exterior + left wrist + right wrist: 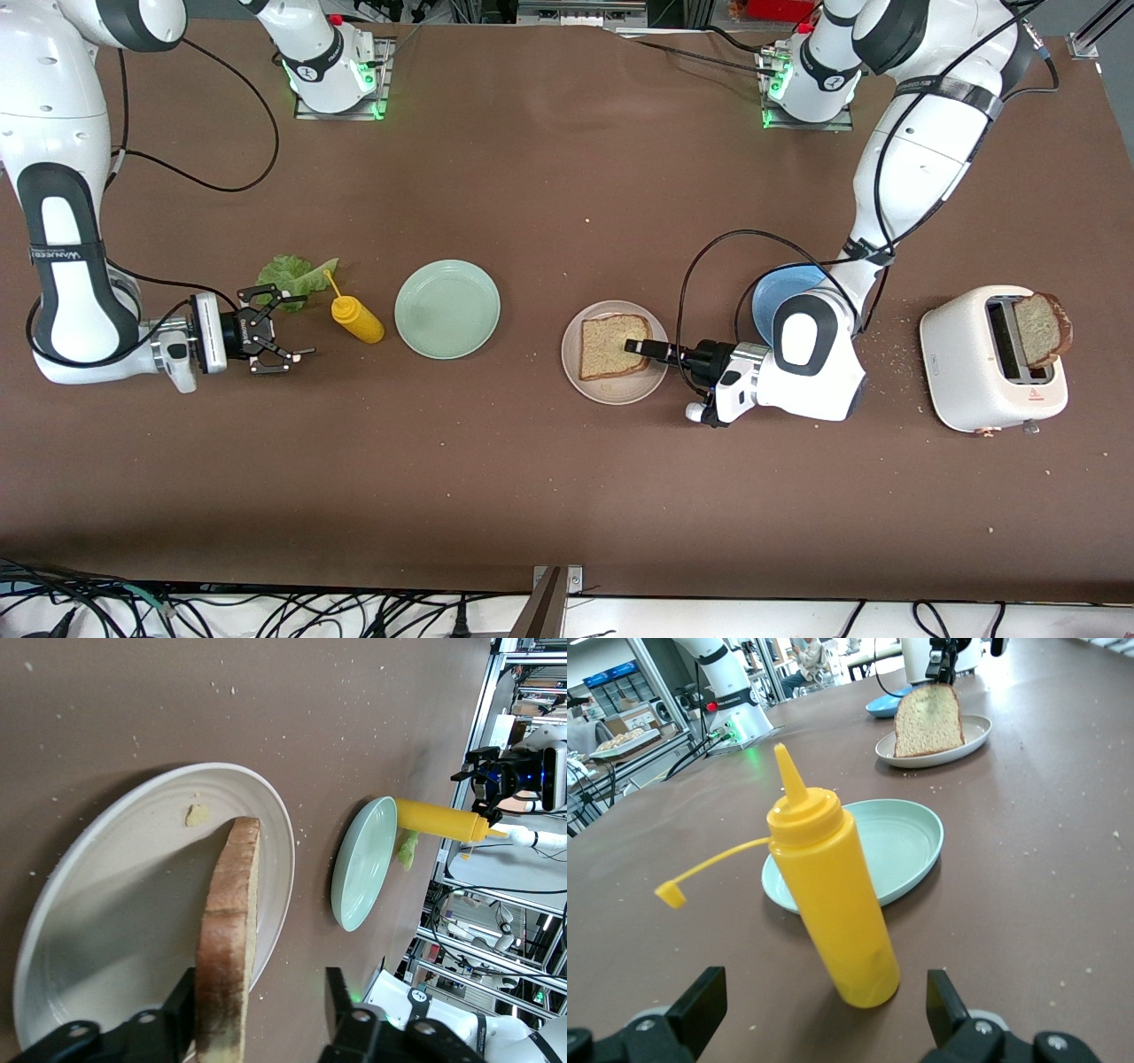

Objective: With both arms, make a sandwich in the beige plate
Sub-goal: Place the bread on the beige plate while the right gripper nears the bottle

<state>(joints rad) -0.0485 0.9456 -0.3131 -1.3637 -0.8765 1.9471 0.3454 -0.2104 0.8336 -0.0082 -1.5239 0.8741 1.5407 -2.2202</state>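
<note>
Front view: left gripper (636, 346) is sitting over the bread slice (611, 345) on the beige plate (574, 368), fingers parted around its edge; withdrawing could drag it. Right gripper (283, 332) is waiting wide open, empty, near the bottle (357, 320).

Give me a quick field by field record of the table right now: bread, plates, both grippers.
beige plate: holds one bread slice, propped on edge
left gripper: at that slice, fingers open either side
second slice: in the toaster
lettuce: on the table
right gripper: open, at the yellow bottle
mint-green plate: bare
</note>
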